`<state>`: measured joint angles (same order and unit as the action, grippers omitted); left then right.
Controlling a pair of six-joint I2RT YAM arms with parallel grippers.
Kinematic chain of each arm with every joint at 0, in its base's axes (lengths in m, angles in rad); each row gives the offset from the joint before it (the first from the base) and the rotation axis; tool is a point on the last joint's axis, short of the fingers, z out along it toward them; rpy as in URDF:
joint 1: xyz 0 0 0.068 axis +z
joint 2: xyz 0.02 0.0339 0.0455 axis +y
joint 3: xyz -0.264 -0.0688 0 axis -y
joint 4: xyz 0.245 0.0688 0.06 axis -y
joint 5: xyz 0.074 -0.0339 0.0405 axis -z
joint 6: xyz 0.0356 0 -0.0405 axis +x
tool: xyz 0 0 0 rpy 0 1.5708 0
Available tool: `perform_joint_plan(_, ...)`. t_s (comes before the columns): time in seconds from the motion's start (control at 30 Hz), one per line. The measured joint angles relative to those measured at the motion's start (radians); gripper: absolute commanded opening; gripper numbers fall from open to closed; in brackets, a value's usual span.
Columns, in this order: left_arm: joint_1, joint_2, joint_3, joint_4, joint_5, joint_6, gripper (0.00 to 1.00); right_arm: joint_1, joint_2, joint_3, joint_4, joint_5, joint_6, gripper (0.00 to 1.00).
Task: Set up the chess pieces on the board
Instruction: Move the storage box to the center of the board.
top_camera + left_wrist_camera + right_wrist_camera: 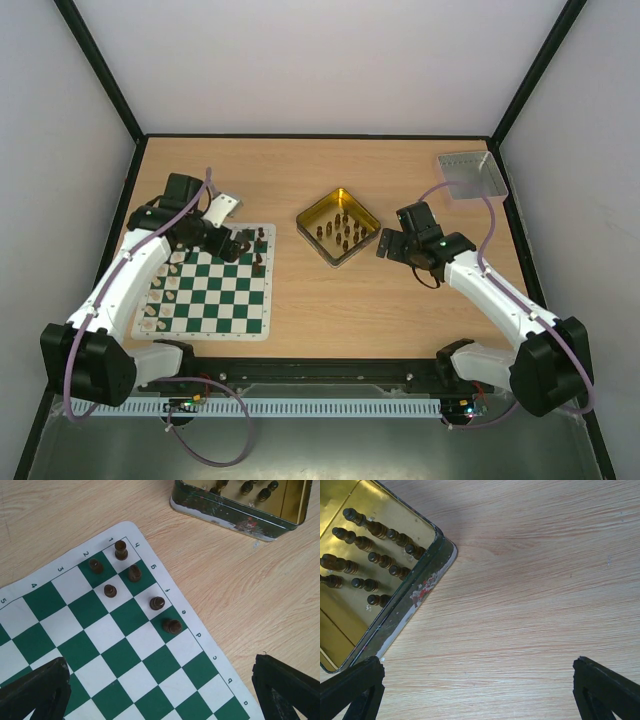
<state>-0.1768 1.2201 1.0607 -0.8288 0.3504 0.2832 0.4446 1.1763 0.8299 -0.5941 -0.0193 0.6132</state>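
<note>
The green and white board (225, 300) lies at the left. Several dark brown pieces (258, 250) stand at its far right corner; in the left wrist view they (134, 572) stand upright on the corner squares of the board (125, 650). Cream pieces (160, 300) line its left side. More dark pieces (342, 228) stand in the gold tin (312, 222), which also shows in the right wrist view (372, 557). My left gripper (235, 245) (160, 695) is open and empty above the board. My right gripper (385, 243) (479, 692) is open and empty over bare wood just right of the tin.
A grey tray (470, 175) lies at the far right corner of the table. The tin's wall (415, 600) is close to my right gripper's left finger (350, 690). The tin (235, 510) sits beyond the board's corner. Dark frame posts bound the table.
</note>
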Motion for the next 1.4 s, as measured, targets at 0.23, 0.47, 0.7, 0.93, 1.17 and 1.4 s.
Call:
perform_joint_plan(0.23, 0.014, 0.001, 0.000, 0.000, 0.002, 0.000, 0.99, 0.000, 0.018, 0.048, -0.032, 0.013, -0.009, 0.99)
perform_joint_plan(0.47, 0.015, 0.008, 0.000, -0.003, -0.010, 0.000, 0.99, 0.019, 0.088, 0.183, -0.117, 0.111, -0.026, 0.98)
perform_joint_plan(0.7, 0.035, 0.041, 0.017, -0.024, -0.040, -0.008, 0.99, 0.141, 0.148, 0.316, -0.185, 0.167, -0.023, 0.95)
perform_joint_plan(0.93, 0.110, 0.089, 0.089, -0.051, -0.054, 0.006, 0.94, 0.311, 0.389, 0.579, -0.286, 0.183, -0.011, 0.82)
perform_joint_plan(1.17, 0.243, 0.169, 0.105, -0.097, -0.061, 0.039, 0.87, 0.377, 0.562, 0.836, -0.364, 0.090, -0.016, 0.64)
perform_joint_plan(1.4, 0.266, 0.138, 0.106, -0.116, -0.074, 0.074, 0.78, 0.428, 0.705, 1.003, -0.418, 0.060, -0.035, 0.60)
